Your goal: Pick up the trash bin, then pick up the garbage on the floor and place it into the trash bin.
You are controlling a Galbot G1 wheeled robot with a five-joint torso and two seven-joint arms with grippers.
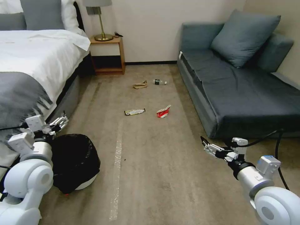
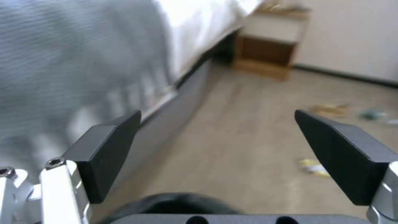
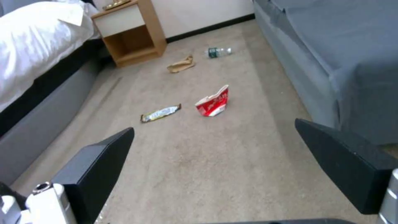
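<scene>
Gripper status, left (image 1: 62, 120): spread, empty, above the trash bin (image 1: 75, 162). Right gripper (image 1: 204, 144): spread, empty. You have nothing collected; the garbage (image 1: 163, 111) remains on the floor (image 1: 156, 175).

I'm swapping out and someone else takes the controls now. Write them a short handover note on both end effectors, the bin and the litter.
Left end effector: open, empty, hovering above the round black-bagged trash bin beside the bed; bin not yet gripped.
Right end effector: open, empty, held over the beige carpet floor near the sofa.
Litter, all on the carpet ahead: crushed red-and-white carton, flat yellowish snack wrapper, and farther off tan crumpled paper and small clear green-labelled bottle.
Done: nothing.
Left: pick up the bin, then bin all four pieces.
</scene>
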